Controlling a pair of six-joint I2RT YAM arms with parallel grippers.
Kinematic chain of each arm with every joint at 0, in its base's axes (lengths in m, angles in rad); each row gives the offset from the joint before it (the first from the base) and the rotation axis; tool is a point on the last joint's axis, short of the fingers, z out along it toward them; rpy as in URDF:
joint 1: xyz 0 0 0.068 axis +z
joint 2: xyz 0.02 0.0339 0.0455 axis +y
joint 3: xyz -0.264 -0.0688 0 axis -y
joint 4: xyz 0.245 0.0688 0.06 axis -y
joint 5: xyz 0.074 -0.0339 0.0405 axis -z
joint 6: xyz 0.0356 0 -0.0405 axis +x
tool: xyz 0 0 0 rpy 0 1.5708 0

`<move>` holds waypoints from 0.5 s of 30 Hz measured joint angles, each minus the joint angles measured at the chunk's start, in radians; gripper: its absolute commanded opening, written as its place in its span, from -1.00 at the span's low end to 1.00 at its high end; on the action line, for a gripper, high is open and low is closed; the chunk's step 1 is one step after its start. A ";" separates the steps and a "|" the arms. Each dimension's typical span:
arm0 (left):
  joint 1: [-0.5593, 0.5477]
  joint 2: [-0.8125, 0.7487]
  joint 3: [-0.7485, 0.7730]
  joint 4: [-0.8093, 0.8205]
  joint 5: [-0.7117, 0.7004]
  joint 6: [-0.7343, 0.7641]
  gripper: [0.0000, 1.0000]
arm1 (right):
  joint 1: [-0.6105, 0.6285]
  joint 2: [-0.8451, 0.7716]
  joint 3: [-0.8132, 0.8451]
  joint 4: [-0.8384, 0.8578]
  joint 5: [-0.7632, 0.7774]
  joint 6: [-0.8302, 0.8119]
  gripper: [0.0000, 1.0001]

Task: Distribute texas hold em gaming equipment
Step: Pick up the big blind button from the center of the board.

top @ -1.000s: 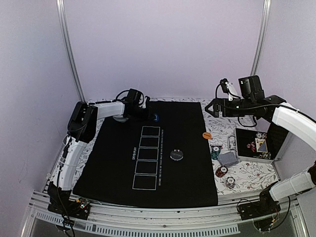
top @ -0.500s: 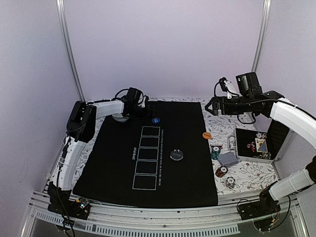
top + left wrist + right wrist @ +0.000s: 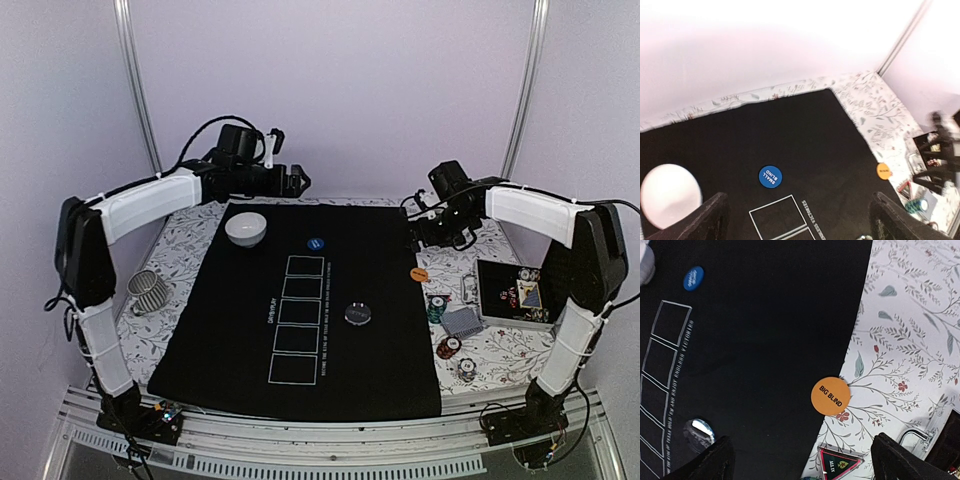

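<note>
Well, starting on the left, my left gripper (image 3: 799, 210) hangs raised over the far edge of the mat (image 3: 230, 340), jaws spread wide with nothing between them. Below it the white bowl (image 3: 245, 228) sits at about eleven o'clock on the mat. The blue disc (image 3: 315, 242) lies flat at twelve, just beyond the row of rectangles (image 3: 296, 318). The black disc (image 3: 358, 314) rests at three o'clock of that row.

Further right, the orange disc (image 3: 830, 396) lies across the mat's right edge, partly on the flowered cloth (image 3: 910, 340). My right gripper (image 3: 802, 450) hovers above it, jaws also wide and empty. In my right wrist view the triangle (image 3: 840, 461) sits near the disc's six o'clock. The chip stacks (image 3: 437, 305) and cards (image 3: 462, 320) wait off the mat at about four o'clock.

I judge the orange disc to be my next pick. It is thin and flat, so I would come straight down with the disc centred between my fingers. I would close slowly, so it tips up rather than skids. I would also mind the mat's edge beneath it and keep clear of the triangle.
</note>
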 measured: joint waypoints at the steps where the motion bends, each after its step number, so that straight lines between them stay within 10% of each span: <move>1: -0.010 -0.066 -0.047 0.013 -0.014 0.014 0.96 | -0.003 0.026 0.002 -0.006 -0.001 -0.005 0.87; 15: -0.038 -0.493 -0.545 0.107 -0.182 0.084 0.96 | -0.060 0.320 0.120 -0.051 -0.040 -0.043 0.57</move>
